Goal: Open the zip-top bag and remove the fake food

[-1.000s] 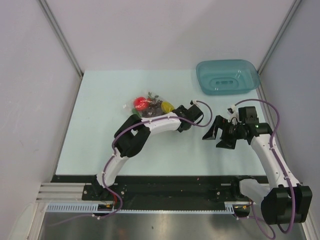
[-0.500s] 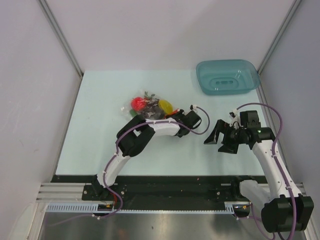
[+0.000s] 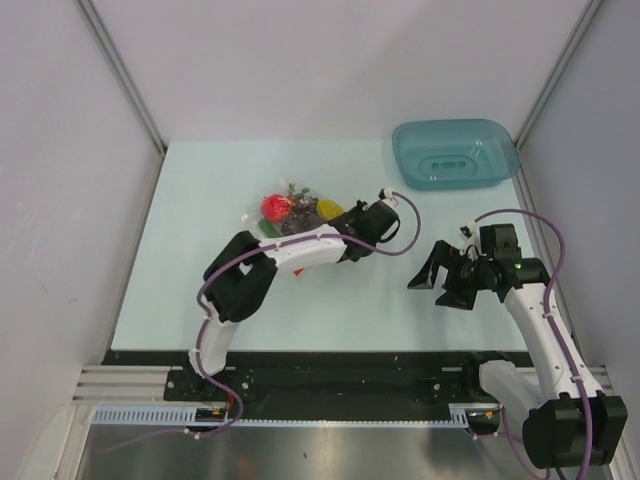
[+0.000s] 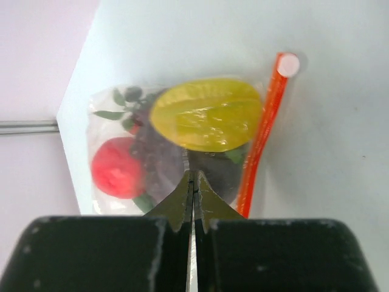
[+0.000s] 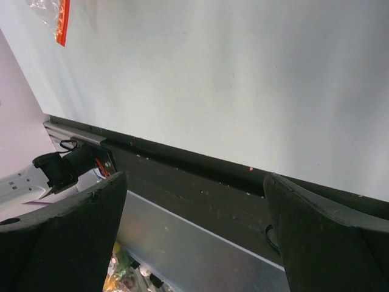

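Observation:
The zip-top bag [image 3: 295, 210] lies left of the table's middle, a clear pouch whose orange-red zipper strip [image 4: 261, 140] ends in a white slider [image 4: 288, 64]. Inside it the fake food shows: a red fruit [image 4: 115, 167], a yellow piece [image 4: 206, 115], dark purple grapes [image 4: 161, 158] and green leaves. My left gripper [image 3: 335, 225] is shut, its tips [image 4: 193, 177] together in the air above the bag's near edge beside the zipper. My right gripper [image 3: 438, 282] hangs wide open and holding nothing to the right of the bag, apart from it; one corner of the bag [image 5: 61, 18] shows in its wrist view.
A teal translucent tray [image 3: 500, 150] stands at the back right corner. The black front rail [image 5: 200, 182] of the table runs below the right gripper's fingers. Walls close in the table on the left, back and right.
The left gripper's jaws have closed above the bag's edge and its forearm has shifted slightly left and back. The right gripper dropped a little toward the near edge, still open.

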